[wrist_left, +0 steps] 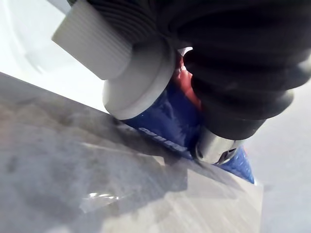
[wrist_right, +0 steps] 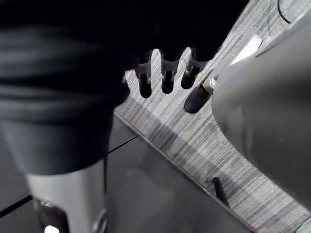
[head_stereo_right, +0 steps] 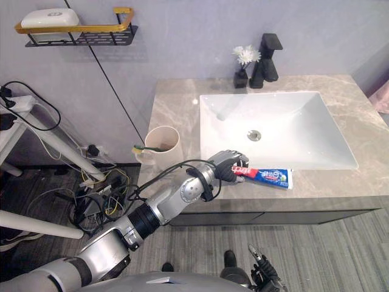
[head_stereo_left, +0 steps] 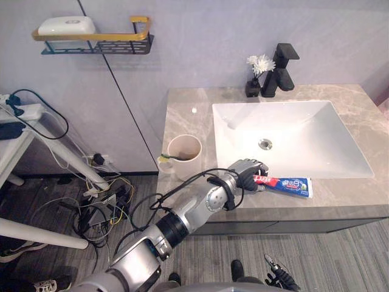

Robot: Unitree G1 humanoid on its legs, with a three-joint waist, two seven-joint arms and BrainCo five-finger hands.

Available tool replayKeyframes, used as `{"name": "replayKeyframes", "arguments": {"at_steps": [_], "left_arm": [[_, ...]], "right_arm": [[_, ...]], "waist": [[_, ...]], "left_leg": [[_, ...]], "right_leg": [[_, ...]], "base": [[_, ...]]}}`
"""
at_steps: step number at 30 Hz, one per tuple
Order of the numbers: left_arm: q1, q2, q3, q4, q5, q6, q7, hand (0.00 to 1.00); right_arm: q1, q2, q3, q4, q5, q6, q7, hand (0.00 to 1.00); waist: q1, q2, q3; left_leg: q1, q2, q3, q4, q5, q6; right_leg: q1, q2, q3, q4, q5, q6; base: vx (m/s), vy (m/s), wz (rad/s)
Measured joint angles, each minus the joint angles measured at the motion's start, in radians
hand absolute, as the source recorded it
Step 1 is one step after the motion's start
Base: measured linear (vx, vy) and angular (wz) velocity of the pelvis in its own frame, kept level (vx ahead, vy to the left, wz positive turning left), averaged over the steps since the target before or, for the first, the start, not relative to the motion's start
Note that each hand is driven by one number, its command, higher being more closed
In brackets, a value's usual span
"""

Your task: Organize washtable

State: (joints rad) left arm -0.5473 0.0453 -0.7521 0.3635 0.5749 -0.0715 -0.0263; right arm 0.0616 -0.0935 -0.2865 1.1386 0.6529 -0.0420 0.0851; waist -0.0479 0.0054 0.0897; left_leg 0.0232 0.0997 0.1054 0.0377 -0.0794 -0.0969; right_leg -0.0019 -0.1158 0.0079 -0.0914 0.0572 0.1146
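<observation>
The toothpaste tube (head_stereo_left: 292, 184) lies flat on the counter (head_stereo_left: 182, 115) at the sink's (head_stereo_left: 243, 134) 6 o'clock, with the left hand (head_stereo_left: 246, 173) curled round its cap end. A cup (head_stereo_left: 186, 168) stands at that hand's 10 o'clock. The right hand (head_stereo_left: 279, 278) hangs low, fingers loose and apart.

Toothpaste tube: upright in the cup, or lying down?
Lying down: the toothpaste tube rests flat on the countertop in front of the sink, its cap end gripped by the left hand, away from the cup.
</observation>
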Motion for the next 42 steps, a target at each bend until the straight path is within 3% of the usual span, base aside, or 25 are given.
{"name": "replayKeyframes", "arguments": {"at_steps": [7,10,13,20,24,25,29,34,42], "left_arm": [[0.001,0.035,-0.023,-0.094,0.0,0.021,0.017,1.0],[0.002,0.037,-0.061,-0.154,-0.024,0.019,0.011,1.0],[0.008,0.022,-0.115,-0.216,-0.043,-0.007,-0.002,1.0],[0.015,-0.008,-0.096,-0.291,-0.068,-0.021,-0.001,1.0],[0.076,-0.042,-0.034,-0.367,-0.068,-0.021,0.004,1.0],[0.085,-0.052,-0.023,-0.4,-0.071,-0.022,0.016,1.0],[0.086,-0.078,-0.022,-0.447,-0.08,-0.037,0.019,1.0],[0.086,-0.078,-0.024,-0.447,-0.08,-0.044,0.019,1.0],[0.085,-0.058,0.062,-0.517,-0.113,-0.042,0.071,1.0]], "right_arm": [[0.014,-0.001,-0.01,-0.084,0.098,-0.038,-0.026,0.0],[0.022,0.008,-0.101,-0.128,0.118,-0.043,-0.058,0.0],[0.026,0.022,-0.198,-0.255,0.153,-0.068,-0.109,0.0],[0.069,0.068,-0.354,-0.818,0.139,-0.157,-0.295,0.0],[0.093,0.136,-0.356,-1.162,-0.015,-0.198,-0.442,0.0],[0.092,0.155,-0.345,-1.268,-0.104,-0.198,-0.488,0.0],[0.071,0.163,-0.29,-1.442,-0.34,-0.188,-0.559,0.0],[0.02,0.155,-0.156,-1.534,-0.48,-0.189,-0.549,0.0],[-0.098,0.145,0.157,-1.532,-0.476,-0.189,-0.42,0.0]], "waist": [[0.009,0.007,-0.004],[0.013,0.007,-0.004],[0.004,0.007,-0.004],[0.016,0.006,-0.014],[0.033,-0.001,-0.051],[0.041,0.0,-0.068],[0.064,-0.002,-0.088],[0.067,-0.005,-0.099],[0.111,-0.005,-0.104]], "left_leg": [[-0.009,-0.01,0.07,0.006,-0.009,0.01],[-0.009,-0.02,0.099,0.014,-0.018,0.022],[-0.009,-0.028,0.137,0.035,-0.039,0.029],[0.029,-0.026,0.236,0.068,-0.078,0.036],[0.038,-0.008,0.262,0.076,-0.084,0.027],[0.038,-0.004,0.262,0.078,-0.085,0.026],[0.032,0.0,0.252,0.084,-0.087,0.023],[0.009,-0.008,0.212,0.096,-0.086,0.024],[-0.036,-0.01,0.119,0.13,-0.082,0.03]], "right_leg": [[-0.048,-0.008,0.077,0.001,0.015,0.016],[-0.062,-0.014,0.109,0.001,0.022,0.027],[-0.084,-0.019,0.153,0.014,0.025,0.032],[-0.102,-0.008,0.254,0.043,0.032,0.045],[-0.104,0.009,0.268,0.048,0.032,0.046],[-0.104,0.015,0.266,0.048,0.031,0.045],[-0.103,0.015,0.257,0.048,0.03,0.044],[-0.102,0.003,0.225,0.048,0.029,0.042],[-0.08,-0.009,0.139,0.045,0.029,0.04]], "base": [[0.01,0.027,-0.28],[0.01,0.049,-0.3],[-0.03,0.055,-0.42],[-0.05,0.027,-0.44],[-0.01,-0.027,-0.18],[0.0,-0.034,-0.04],[0.0,-0.002,0.04],[0.0,0.013,0.19],[0.0,-0.004,0.32]]}}
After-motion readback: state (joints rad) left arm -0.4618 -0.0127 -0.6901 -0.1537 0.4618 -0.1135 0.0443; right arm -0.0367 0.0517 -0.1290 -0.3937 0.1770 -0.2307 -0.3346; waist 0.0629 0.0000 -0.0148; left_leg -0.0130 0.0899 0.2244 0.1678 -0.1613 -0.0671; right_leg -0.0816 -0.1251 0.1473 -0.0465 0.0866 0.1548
